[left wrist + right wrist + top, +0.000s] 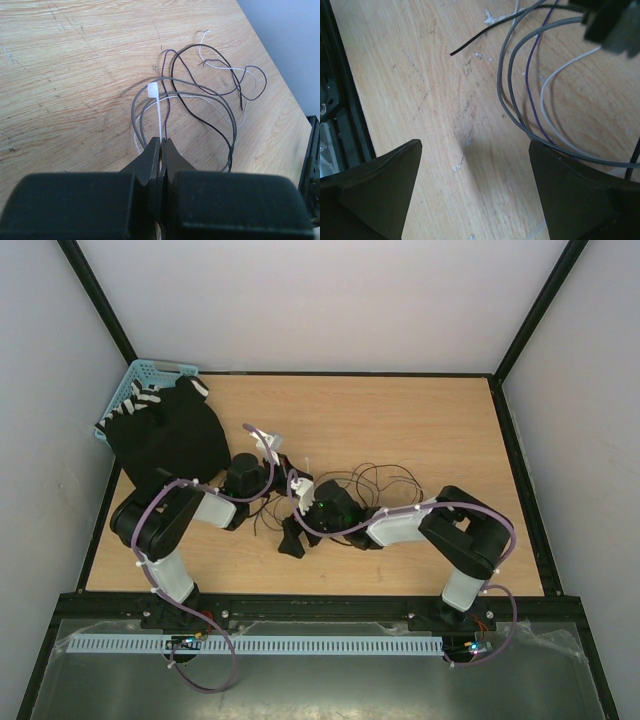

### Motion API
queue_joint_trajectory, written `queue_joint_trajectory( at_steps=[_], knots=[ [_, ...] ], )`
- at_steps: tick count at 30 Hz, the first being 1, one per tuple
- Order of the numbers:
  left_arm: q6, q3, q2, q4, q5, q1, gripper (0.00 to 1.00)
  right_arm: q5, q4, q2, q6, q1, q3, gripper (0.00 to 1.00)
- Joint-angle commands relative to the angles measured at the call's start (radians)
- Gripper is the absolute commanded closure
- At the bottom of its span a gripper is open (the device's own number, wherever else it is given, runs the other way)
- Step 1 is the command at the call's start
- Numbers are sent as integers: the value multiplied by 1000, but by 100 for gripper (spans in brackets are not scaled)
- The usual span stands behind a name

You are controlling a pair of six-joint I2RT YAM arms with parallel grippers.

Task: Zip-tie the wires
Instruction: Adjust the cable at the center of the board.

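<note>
Plain pale walls (330, 300) close in the wooden table (400, 410) on three sides, black frame bars (534, 310) running up from its far corners; light is even and soft.

bright, even, diffuse light; shadows on the table (400, 410) are soft and faint. wrist views: close black jaws out of focus, wood grain sharp.

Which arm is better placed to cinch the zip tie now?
Left. The left gripper is shut on the zip tie, whose head sits at the wires; the right gripper hangs open, empty.
</note>
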Motion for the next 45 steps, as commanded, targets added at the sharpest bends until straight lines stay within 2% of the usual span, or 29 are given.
queue_joint_trajectory(
  at_steps=[1,6,10,17,20,23,26,29,32,37,45],
  knots=[
    [-13,-10,-35,11,38,8,100,43,85,47,-46,6,31,1],
    [-35,-1,-23,10,69,9,100,23,153,70,-54,6,62,1],
    [-47,11,-13,8,99,14,100,-38,149,-15,-81,6,23,1],
    [-44,46,5,-33,184,29,100,-129,-50,-165,-202,6,-7,1],
    [-38,67,10,-63,223,35,100,-63,-80,-251,-243,6,-57,1],
    [-28,80,14,-79,248,40,100,74,-45,-365,-298,6,-141,1],
    [-28,88,22,-84,269,45,100,204,53,-458,-406,6,-257,1],
    [-29,98,34,-84,293,51,100,269,196,-511,-553,5,-358,1],
    [-35,106,47,-84,306,58,100,316,292,-519,-699,6,-405,1],
    [-40,127,73,-84,328,61,100,398,299,-461,-901,6,-393,1],
    [-44,135,87,-84,351,71,100,349,310,-361,-1034,6,-390,1]
  ],
)
